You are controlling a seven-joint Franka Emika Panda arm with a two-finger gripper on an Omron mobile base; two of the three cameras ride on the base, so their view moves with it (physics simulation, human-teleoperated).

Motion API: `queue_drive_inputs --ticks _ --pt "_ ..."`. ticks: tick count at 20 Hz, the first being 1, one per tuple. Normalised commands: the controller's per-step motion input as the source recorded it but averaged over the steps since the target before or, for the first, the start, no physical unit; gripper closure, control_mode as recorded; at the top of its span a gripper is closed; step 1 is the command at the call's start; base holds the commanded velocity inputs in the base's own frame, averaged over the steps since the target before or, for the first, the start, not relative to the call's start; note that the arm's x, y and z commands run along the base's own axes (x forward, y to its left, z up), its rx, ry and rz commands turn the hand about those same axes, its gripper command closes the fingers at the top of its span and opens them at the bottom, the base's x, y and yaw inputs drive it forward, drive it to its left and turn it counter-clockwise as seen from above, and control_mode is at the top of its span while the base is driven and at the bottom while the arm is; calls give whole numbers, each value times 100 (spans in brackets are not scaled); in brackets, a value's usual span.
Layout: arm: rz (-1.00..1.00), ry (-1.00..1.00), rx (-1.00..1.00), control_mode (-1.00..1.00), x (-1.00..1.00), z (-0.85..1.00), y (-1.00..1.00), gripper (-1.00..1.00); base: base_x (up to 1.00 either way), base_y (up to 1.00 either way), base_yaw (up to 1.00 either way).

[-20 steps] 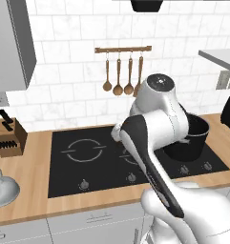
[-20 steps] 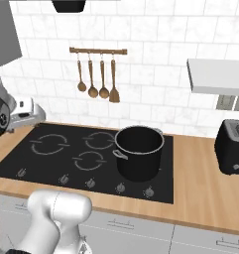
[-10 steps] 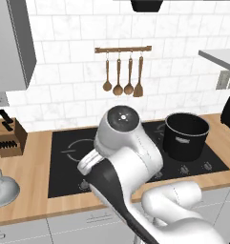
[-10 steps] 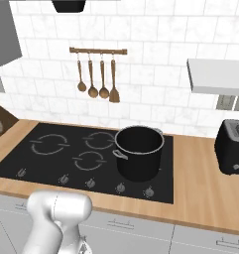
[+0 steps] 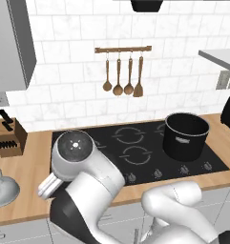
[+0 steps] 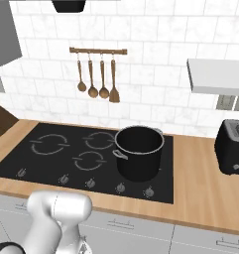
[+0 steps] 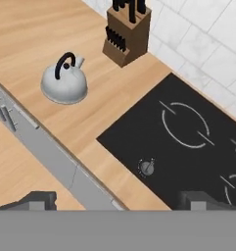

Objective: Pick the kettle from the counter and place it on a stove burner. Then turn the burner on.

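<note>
The kettle is sitting upright on the tabletop, well apart from the black cooktop and near the knife block; in the left base view it is showing at the far left edge, close to the front of the wooden slab. In the hand view the end effector is being held above the front edge of the tabletop, with the two dark fingertips standing wide apart and nothing between them. The step in hand is judged to be the approach to the kettle. To do it well, the end effector is best being brought directly over the black arched handle, with the fingers being turned so that they are closing across the handle's thin side rather than along it. A descent from straight above is being favoured, since the domed body is likely to slip from a side grip. The largest ringed burner, lying nearest the kettle, is being judged the natural target
</note>
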Motion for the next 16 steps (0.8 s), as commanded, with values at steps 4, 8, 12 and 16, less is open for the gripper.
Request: queue_drive_inputs --ticks 4,8,12,16 --pt "0 2 5 -100 15 -22 100 -100 0 0 0" --pt "0 0 4 -100 39 -26 97 -100 0 0 0" --pt "-10 0 -1 -100 76 -23 57 -100 0 0 0" --pt "-2 3 0 -100 21 -8 13 -100 0 0 0"
